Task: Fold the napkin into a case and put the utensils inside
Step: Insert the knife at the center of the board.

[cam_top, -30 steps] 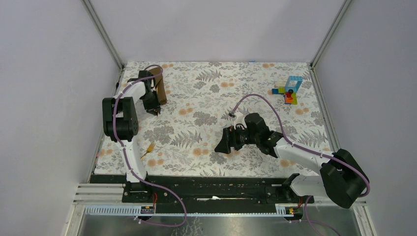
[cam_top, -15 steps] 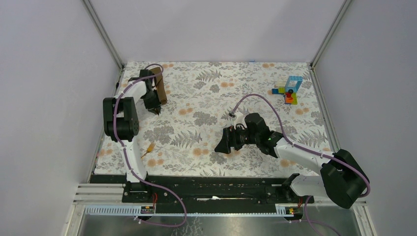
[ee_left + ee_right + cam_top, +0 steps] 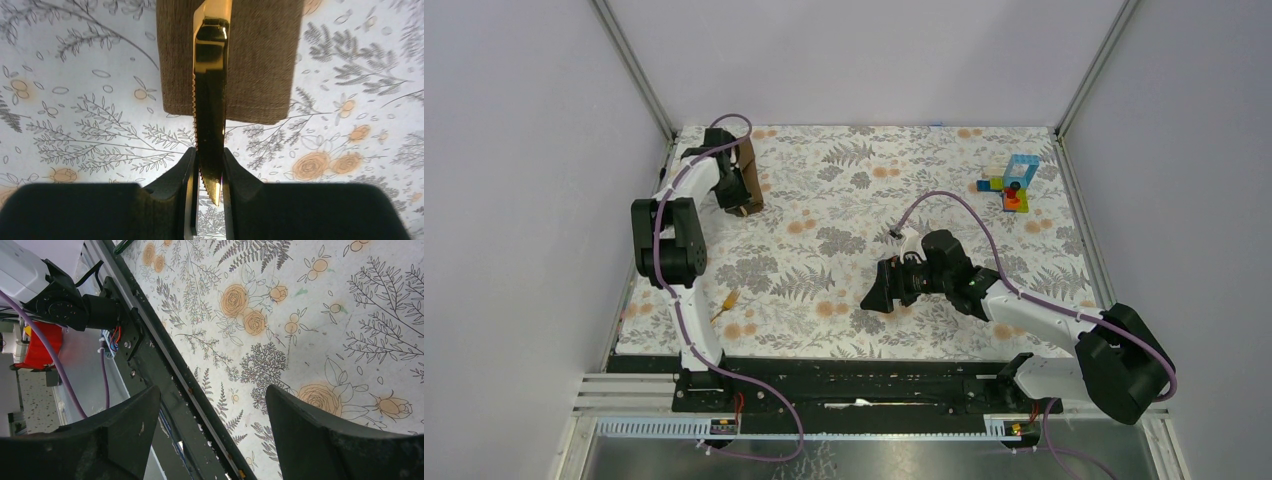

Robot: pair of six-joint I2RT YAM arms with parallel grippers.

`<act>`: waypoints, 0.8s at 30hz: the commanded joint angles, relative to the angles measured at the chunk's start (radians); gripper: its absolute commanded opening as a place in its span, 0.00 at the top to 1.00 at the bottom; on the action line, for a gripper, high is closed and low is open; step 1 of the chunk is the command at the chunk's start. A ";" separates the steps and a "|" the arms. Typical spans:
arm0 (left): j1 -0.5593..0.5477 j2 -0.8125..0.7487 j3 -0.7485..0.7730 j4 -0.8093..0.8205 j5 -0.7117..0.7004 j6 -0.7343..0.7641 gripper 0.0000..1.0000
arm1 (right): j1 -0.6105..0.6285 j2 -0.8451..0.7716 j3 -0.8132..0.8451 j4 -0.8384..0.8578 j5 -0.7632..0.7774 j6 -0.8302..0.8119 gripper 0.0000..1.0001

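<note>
While the left end effector [image 3: 209, 167] clamps one knife [image 3: 212, 75] over one napkin [image 3: 262, 60], the right end effector [image 3: 212, 397] gapes empty.

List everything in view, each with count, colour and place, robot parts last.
napkin: one, plain brown, folded into a narrow strip, at the far left of the table
knife: one, gold, serrated, pinched in the left gripper, its far end lying over the napkin
second utensil: one, yellow-orange, on the table near the left arm's base; too small to tell its type
toy blocks: one small stack, blue, yellow, green and red, at the far right
table covering: one, white with grey and orange flowers, over the whole table
left gripper: one, black, shut on the knife beside the napkin
right gripper: one, black, open and holding nothing, over the near middle of the table
</note>
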 commanded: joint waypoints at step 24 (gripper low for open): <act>0.023 -0.018 -0.024 0.237 -0.017 -0.086 1.00 | -0.007 -0.008 -0.006 0.025 0.002 -0.014 0.16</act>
